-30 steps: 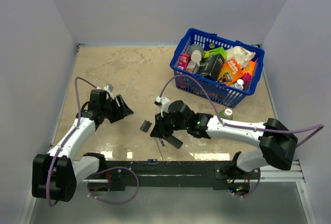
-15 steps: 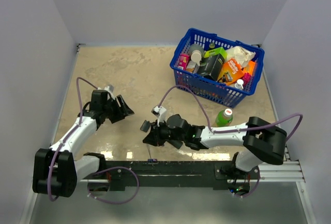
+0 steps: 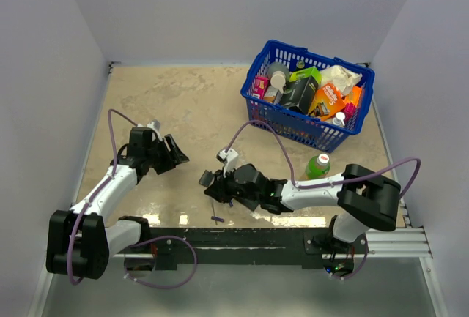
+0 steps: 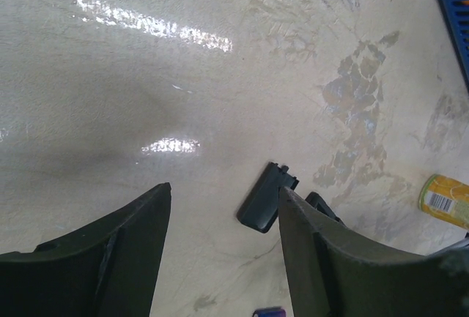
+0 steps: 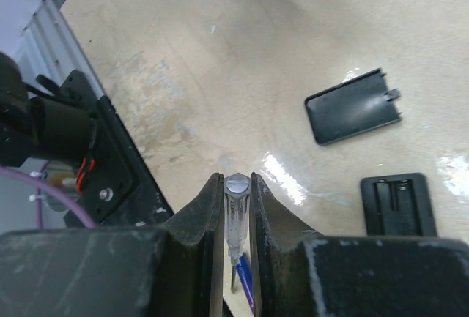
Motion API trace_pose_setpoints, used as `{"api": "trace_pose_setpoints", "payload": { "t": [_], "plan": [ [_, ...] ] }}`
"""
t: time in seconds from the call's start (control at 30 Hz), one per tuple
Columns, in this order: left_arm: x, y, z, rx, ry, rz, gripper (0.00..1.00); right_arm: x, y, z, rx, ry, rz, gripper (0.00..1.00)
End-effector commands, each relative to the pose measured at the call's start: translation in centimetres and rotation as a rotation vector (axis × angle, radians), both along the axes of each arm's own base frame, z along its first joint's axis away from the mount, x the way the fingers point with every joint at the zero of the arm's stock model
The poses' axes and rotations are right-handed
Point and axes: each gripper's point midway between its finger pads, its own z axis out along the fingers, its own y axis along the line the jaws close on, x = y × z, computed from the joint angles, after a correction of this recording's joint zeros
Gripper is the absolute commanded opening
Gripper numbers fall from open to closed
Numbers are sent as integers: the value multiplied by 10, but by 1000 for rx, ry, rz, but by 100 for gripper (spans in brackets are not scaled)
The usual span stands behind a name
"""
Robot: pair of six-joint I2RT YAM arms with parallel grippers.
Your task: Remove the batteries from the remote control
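Observation:
My right gripper is shut on the thin grey stick, a clear-handled tool pointing down at the table. A slim purplish battery lies just under its tip; it also shows near the front rail in the top view. The black remote control lies to the right with its open recess facing up. The short black cover piece lies beyond it. My left gripper is open and empty, hovering left of the cover piece. A battery end shows at the bottom edge.
A blue basket full of packages stands at the back right. A green bottle stands in front of it, beside my right arm. The black base rail runs along the near edge.
My right gripper has moved lower and only slightly left. The left arm has barely moved.

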Motion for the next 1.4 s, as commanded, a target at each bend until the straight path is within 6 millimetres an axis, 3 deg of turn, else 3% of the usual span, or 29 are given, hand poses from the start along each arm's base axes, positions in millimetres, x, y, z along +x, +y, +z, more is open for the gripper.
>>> {"api": "trace_pose_setpoints", "payload": {
  "t": [0.0,0.27,0.47,1.03,1.37],
  "plan": [
    [9,5,4,16,-30,18,64,25,0,36,12,-140,-79,0],
    [7,10,0,40,-23,33,64,56,-7,54,-75,-264,-189,0],
    [4,9,-2,34,-17,35,64,71,-10,49,-131,-312,-241,0],
    [5,10,0,35,-24,42,64,87,-28,40,-209,-356,-336,0],
    [5,10,-1,34,-22,41,64,84,-25,44,-193,-352,-312,0]
  ]
}}
